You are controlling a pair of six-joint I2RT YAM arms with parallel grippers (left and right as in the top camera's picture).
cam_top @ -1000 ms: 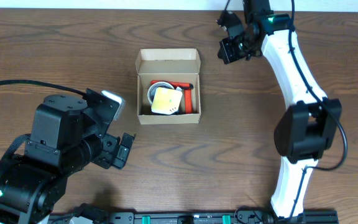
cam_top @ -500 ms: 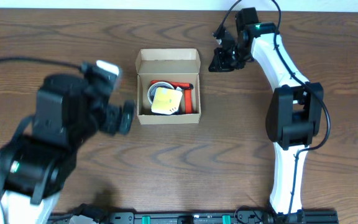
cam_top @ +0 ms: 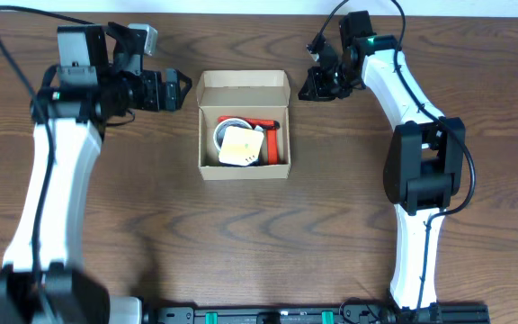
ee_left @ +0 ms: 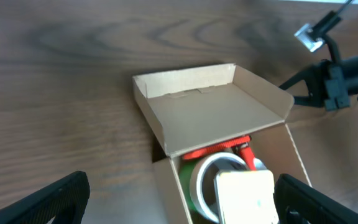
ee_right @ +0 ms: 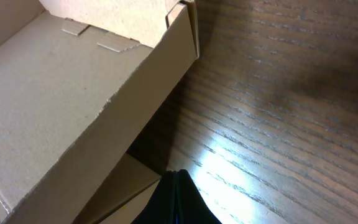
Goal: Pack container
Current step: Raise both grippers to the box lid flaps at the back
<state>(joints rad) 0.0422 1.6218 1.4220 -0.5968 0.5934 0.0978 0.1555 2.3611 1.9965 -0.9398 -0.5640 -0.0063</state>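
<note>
The container point(cam_top: 244, 87) is a tan cardboard box at the table's middle back, its lid flap standing open at the far side. Inside lie a tape roll point(cam_top: 224, 129), a pale yellow block point(cam_top: 241, 147) and a red tool point(cam_top: 274, 135). My left gripper point(cam_top: 180, 92) hangs open just left of the lid; its wrist view looks down on the lid point(ee_left: 216, 112), the roll point(ee_left: 199, 180) and the block point(ee_left: 244, 198). My right gripper point(cam_top: 303, 92) is shut, empty, its tip point(ee_right: 179, 193) close beside the lid's right corner point(ee_right: 73, 106).
Brown wood-grain tabletop point(cam_top: 151, 216) all round the box. The right arm point(cam_top: 421, 99) reaches along the right side from its base at the front edge. The left arm point(cam_top: 48, 189) runs up the left side.
My left arm has swung from the front left up to the back, ending beside the lid. The right gripper moved down and left to the lid's corner, then held still.
</note>
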